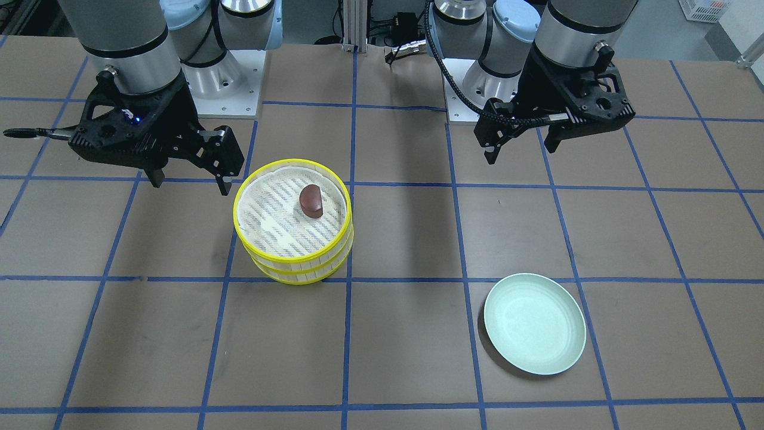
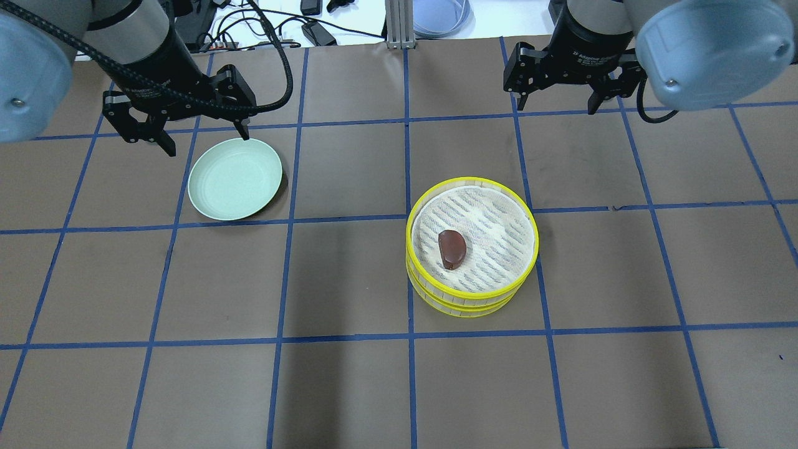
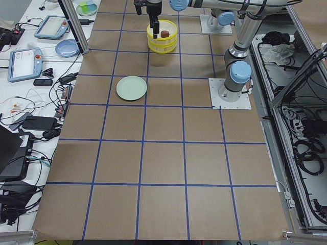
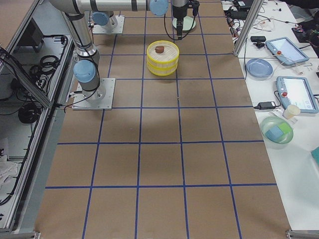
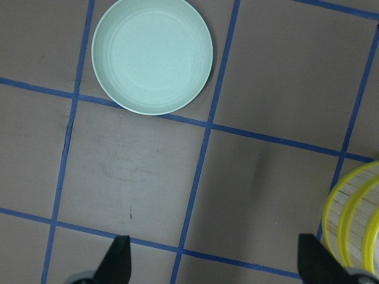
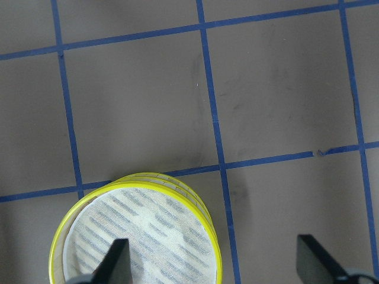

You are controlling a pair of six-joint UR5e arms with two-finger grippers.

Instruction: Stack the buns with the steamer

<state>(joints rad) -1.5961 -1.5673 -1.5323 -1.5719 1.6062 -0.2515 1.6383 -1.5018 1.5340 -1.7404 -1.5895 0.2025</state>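
Note:
A two-tier yellow steamer (image 1: pixel 292 258) stands stacked on the table; it also shows in the overhead view (image 2: pixel 471 300). A dark reddish-brown bun (image 1: pixel 311 200) lies on the white liner of the top tier (image 2: pixel 452 248). The cream-white bun is out of view. The pale green plate (image 1: pixel 534 322) is empty (image 2: pixel 235 179). My left gripper (image 2: pixel 207 142) is open and empty, raised above the plate's far edge (image 5: pixel 152 56). My right gripper (image 2: pixel 556 107) is open and empty, raised beyond the steamer (image 6: pixel 142 179) and apart from it.
The brown table carries a blue tape grid. The arm bases (image 1: pixel 227 83) stand at the robot's side of the table. In the side views a white bench (image 4: pixel 284 84) with tablets, bowls and cables runs along the operators' edge.

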